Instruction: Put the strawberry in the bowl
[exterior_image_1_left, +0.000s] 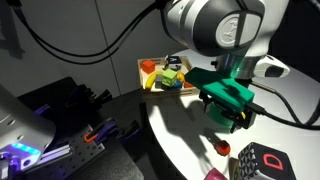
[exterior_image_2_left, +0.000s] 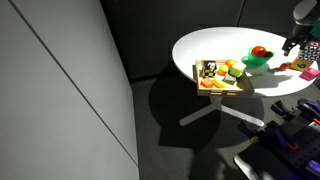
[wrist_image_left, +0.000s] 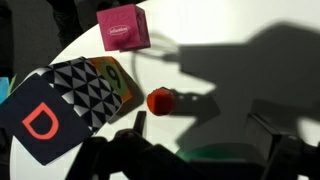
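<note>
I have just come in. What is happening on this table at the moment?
A robot arm is working over the white round table. Its gripper hangs above the table, open and holding nothing. The strawberry lies on the table, not yet picked up, near a pink cube and a black patterned box. The green bowl stands beside the wooden tray and holds a round red fruit.

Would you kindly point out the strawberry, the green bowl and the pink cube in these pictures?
strawberry (wrist_image_left: 160, 101): wrist view, the middle of its red body.
green bowl (exterior_image_2_left: 253, 63): in an exterior view, its outer wall facing the camera.
pink cube (wrist_image_left: 123, 28): wrist view, its labelled face.
</note>
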